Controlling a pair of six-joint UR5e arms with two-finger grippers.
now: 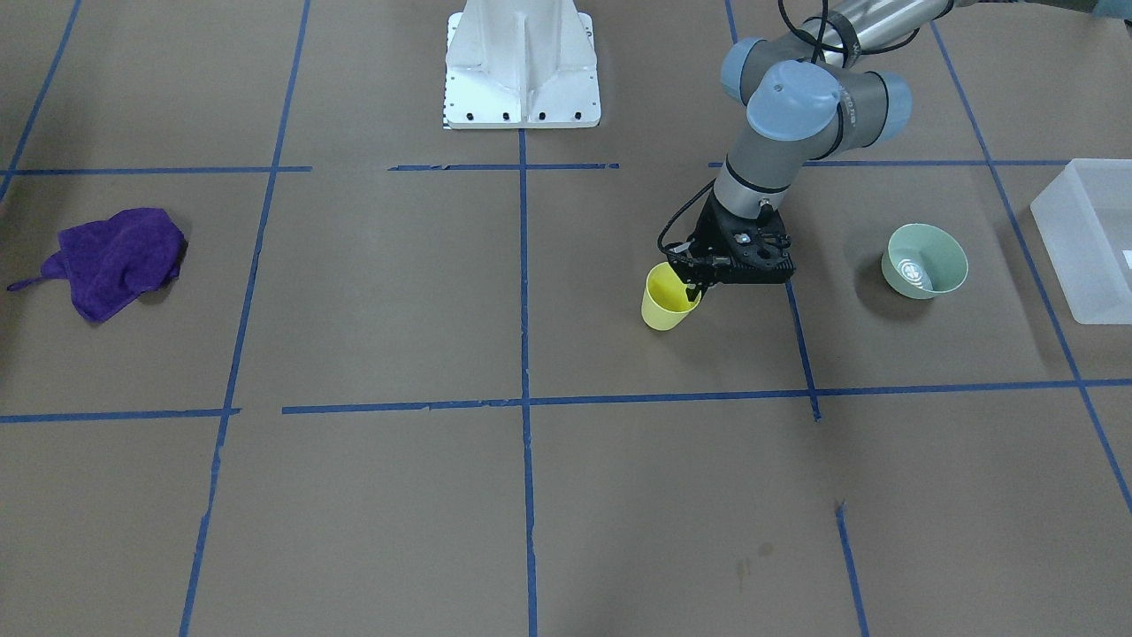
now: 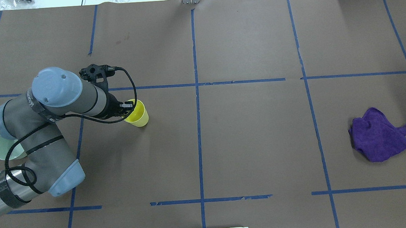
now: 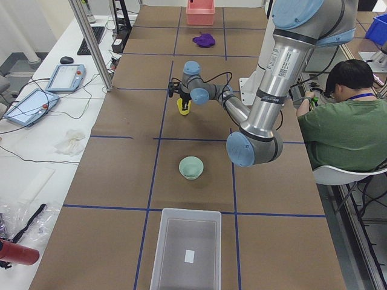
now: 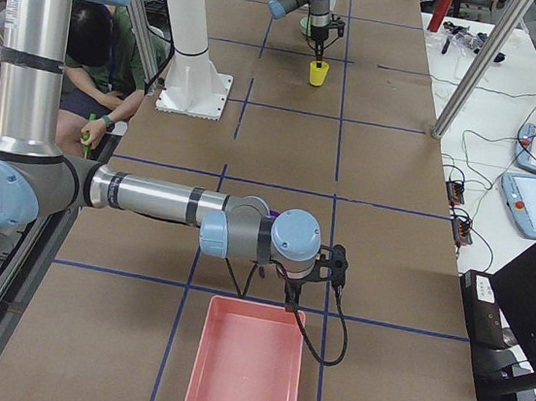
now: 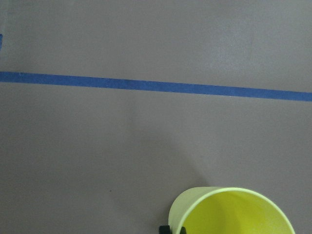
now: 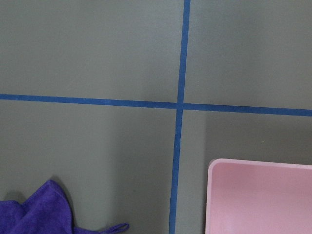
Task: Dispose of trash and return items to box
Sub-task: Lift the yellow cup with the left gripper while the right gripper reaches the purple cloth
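Note:
The yellow cup (image 1: 665,305) stands upright on the brown table, left of the mint-green bowl (image 1: 924,261) in the front-facing view. My left gripper (image 1: 694,287) is down at the cup's rim. One finger is inside the cup and one outside, shut on its wall. In the left wrist view the cup (image 5: 231,212) fills the bottom edge, with a black fingertip (image 5: 165,229) against its outer wall. The frosted box (image 1: 1074,265) lies at the table's end beyond the bowl. My right gripper (image 4: 289,306) shows only in the exterior right view, so I cannot tell whether it is open or shut.
A purple cloth (image 1: 115,261) lies crumpled at the opposite end of the table. A pink bin (image 4: 242,373) sits beyond it, under my right gripper. The white robot base (image 1: 522,66) stands at the table's back edge. An operator (image 3: 344,121) sits behind the robot.

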